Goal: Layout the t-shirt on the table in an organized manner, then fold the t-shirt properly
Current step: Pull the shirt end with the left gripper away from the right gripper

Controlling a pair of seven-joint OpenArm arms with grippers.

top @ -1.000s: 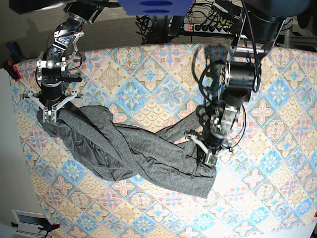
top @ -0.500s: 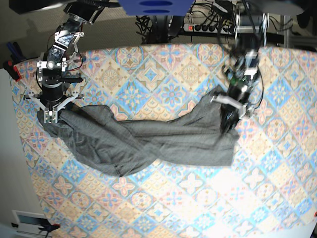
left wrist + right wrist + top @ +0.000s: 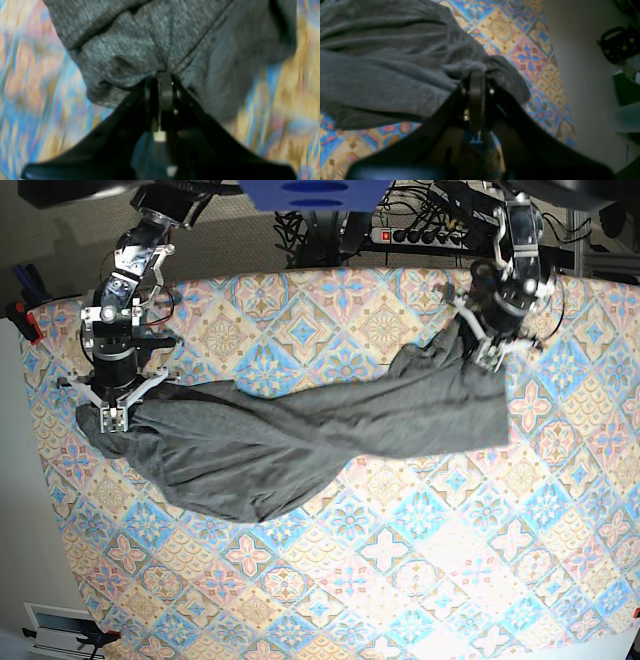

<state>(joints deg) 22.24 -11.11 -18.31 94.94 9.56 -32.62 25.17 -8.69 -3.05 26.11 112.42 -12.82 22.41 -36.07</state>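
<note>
In the left wrist view the left hand (image 3: pixel 162 82) is pinched fully closed on a gathered fold of the t-shirt (image 3: pixel 155 42), the cloth fanning up toward 12 o'clock over a blurred counter (image 3: pixel 30 82). In the right wrist view the right hand (image 3: pixel 476 82) is likewise clamped on a bunched edge of the t-shirt (image 3: pixel 382 67), whose bulk runs off toward 10 o'clock, with the counter (image 3: pixel 530 55) edge close at 3 o'clock and a grey surface with a few things on it beyond. In the base view the t-shirt (image 3: pixel 300 440) hangs as a twisted band between the right hand (image 3: pixel 110 415) at 9 o'clock and the left hand (image 3: pixel 490 350) at 2 o'clock, long axis running between them (the garment looks turned on itself mid-span); untwisting likely matters before flattening, and nothing else sits on the counter (image 3: pixel 400 580) in the way
</note>
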